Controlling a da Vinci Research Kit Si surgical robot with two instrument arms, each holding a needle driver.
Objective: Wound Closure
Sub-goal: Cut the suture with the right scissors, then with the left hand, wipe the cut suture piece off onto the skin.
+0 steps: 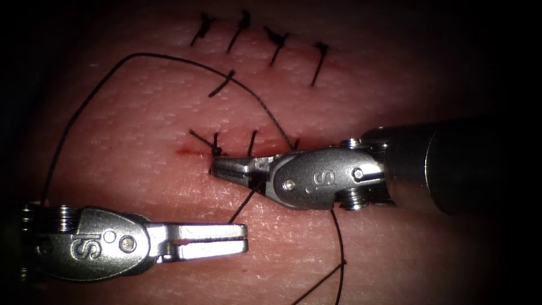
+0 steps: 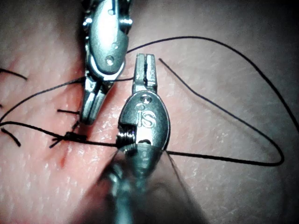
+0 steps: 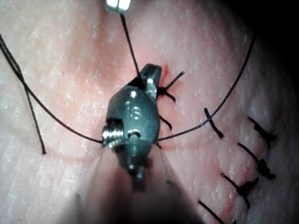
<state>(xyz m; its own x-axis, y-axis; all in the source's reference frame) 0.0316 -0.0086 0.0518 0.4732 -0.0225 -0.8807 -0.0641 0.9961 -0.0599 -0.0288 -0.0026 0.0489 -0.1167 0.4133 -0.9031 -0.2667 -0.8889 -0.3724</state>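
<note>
The right tool (image 1: 214, 168) lies across the tissue (image 1: 141, 113), its tip just under a fresh knot (image 1: 216, 149) on the cut. Its jaws are shut on a short length of thread (image 1: 241, 206), which sits deep at their base. That thread runs down-left to the left tool (image 1: 244, 237), which is shut on its end. The left wrist view has the left tool (image 2: 145, 58) beside the right tool (image 2: 86, 119), near the knot (image 2: 74, 136). In the right wrist view the thread (image 3: 130, 44) stretches from the right tool (image 3: 152, 70) to the left tool (image 3: 117, 4).
A long loop of thread (image 1: 135, 54) arcs from the left tool's wrist over the tissue to the right tool. More thread (image 1: 340, 248) trails below the right tool. Several finished stitches (image 1: 276, 42) line the far cut. A spot of red fluid (image 1: 183, 151) lies left of the knot.
</note>
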